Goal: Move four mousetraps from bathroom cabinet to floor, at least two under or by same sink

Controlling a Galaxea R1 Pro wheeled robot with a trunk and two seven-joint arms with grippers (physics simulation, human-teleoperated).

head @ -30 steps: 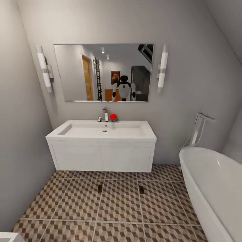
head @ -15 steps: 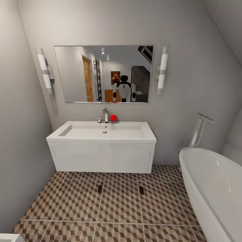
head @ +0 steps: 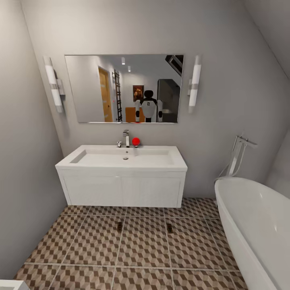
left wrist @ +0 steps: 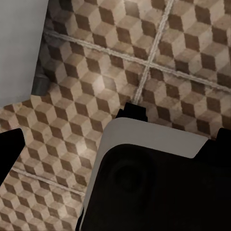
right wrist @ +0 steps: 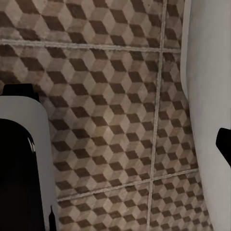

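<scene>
Two mousetraps lie on the bathroom floor (head: 145, 245) just in front of the sink's white vanity: one small dark piece (head: 119, 226) on the left and another (head: 169, 228) on the right. The sink (head: 123, 158), a wide white basin with a chrome tap (head: 126, 137), stands against the back wall. The cabinet is in view. In the left wrist view my left gripper (left wrist: 118, 144) hangs open over the tiles, with dark fingertips (left wrist: 10, 150) at both edges. My right gripper (right wrist: 115, 144) also looks open above the tiles, one fingertip (right wrist: 224, 140) showing. Neither holds anything.
A white bathtub (head: 257, 225) with a chrome floor tap (head: 238, 155) takes up the right side. Grey walls close in on the left and back. A mirror (head: 125, 88) above the sink reflects me, and a small red object (head: 135, 141) sits by the tap.
The head camera shifted slightly, so the whole picture sits a touch lower than a second ago. The traps and sink have not moved.
</scene>
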